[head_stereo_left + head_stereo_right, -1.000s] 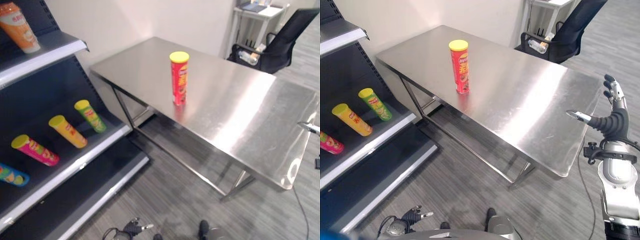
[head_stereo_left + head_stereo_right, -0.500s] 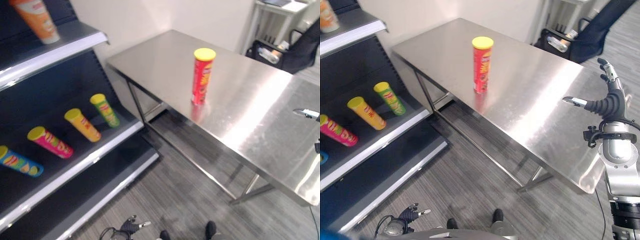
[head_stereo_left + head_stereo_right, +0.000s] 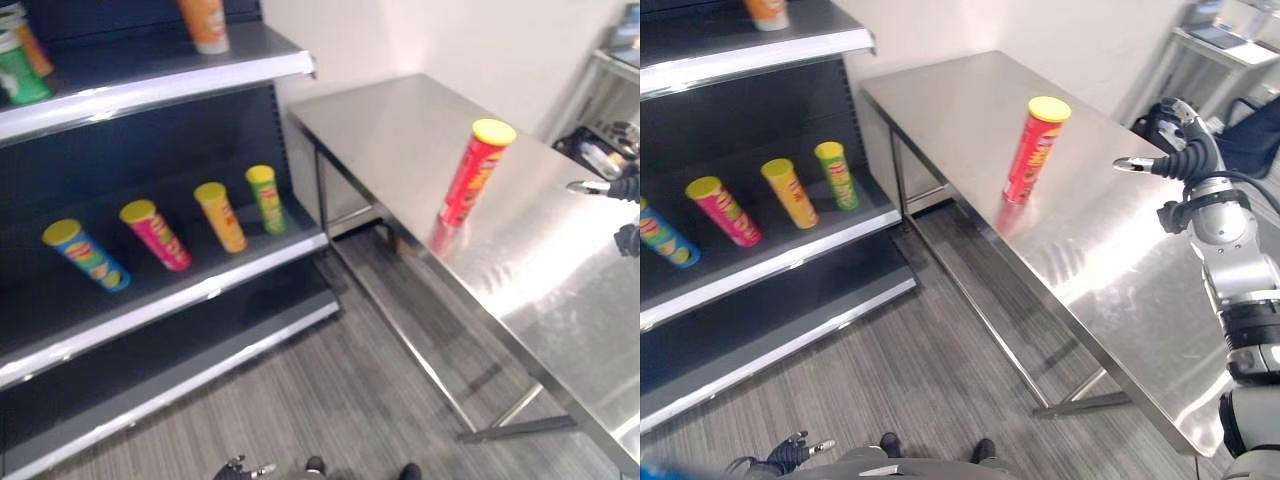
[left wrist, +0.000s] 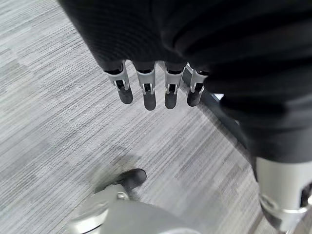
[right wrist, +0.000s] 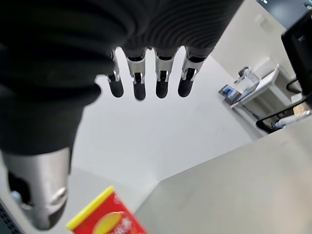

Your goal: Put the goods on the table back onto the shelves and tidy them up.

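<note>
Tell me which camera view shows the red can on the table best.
The right eye view: the red can stands whole and upright on the steel table, yellow lid visible. The left eye view shows it too, nearer the edge. The right wrist view catches just its top; the left wrist view shows floor.

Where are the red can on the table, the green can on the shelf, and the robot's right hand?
red can (image 3: 1031,152), right eye view, middle of its body.
green can (image 3: 838,177), right eye view, its side.
right hand (image 3: 1187,155), right eye view, its dark cover.
</note>
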Robot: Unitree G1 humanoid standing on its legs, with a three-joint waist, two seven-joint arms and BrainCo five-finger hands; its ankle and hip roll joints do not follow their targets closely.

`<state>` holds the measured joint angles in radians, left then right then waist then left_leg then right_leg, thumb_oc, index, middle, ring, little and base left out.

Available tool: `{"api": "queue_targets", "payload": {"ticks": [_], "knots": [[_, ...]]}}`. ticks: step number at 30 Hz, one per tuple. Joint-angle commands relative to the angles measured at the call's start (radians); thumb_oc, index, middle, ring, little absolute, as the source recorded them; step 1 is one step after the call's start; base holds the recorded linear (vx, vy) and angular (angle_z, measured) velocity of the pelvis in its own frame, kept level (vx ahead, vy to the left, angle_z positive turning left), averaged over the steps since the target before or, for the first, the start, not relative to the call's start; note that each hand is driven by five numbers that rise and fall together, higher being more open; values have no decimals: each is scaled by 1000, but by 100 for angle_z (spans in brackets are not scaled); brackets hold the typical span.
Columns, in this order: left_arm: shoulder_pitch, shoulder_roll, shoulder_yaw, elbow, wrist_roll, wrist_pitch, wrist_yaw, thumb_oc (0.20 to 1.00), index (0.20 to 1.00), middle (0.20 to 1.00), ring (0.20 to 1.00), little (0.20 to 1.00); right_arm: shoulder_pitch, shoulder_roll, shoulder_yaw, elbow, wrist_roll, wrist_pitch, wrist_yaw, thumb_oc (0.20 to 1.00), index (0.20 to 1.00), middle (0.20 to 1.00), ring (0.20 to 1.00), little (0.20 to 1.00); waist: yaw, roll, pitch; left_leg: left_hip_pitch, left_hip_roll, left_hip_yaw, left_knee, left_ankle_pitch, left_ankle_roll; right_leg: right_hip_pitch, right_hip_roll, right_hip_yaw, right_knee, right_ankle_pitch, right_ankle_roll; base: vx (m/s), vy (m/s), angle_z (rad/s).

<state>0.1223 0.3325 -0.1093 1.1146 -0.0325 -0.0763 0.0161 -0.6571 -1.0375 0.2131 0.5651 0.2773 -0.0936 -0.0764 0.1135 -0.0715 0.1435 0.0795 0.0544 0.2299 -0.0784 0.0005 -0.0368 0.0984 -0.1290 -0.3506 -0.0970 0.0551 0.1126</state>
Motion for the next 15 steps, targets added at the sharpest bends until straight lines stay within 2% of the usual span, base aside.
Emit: {"api": "queue_targets", "payload": {"ticks": [1, 11, 15], "knots": [[-9, 40, -34, 20, -40, -6, -5, 1000, 1000, 1000, 1000, 1000, -92, -87, 49, 21, 52, -18, 11, 1000, 1000, 1000, 1000, 1000, 25, -6, -17, -65, 83, 43, -1, 93, -101, 33, -72, -49, 107, -101, 56, 24, -50, 21], [-7, 62, -56, 37, -49, -14, -16, 1000, 1000, 1000, 1000, 1000, -382, -55, 264, 391, 31, 14, 55, 1000, 1000, 1000, 1000, 1000, 80, -5, -16, -78, 95, 13, 1, 114, -121, 74, -49, -103, 88, -115, 45, 19, -37, 15], [-11, 57, -67, 30, -52, -16, -14, 1000, 1000, 1000, 1000, 1000, -413, -26, 276, 441, 20, 22, 57, 1000, 1000, 1000, 1000, 1000, 90, -2, -18, -80, 95, 3, 0, 118, -126, 84, -46, -121, 85, -118, 43, 19, -15, 16]]}}
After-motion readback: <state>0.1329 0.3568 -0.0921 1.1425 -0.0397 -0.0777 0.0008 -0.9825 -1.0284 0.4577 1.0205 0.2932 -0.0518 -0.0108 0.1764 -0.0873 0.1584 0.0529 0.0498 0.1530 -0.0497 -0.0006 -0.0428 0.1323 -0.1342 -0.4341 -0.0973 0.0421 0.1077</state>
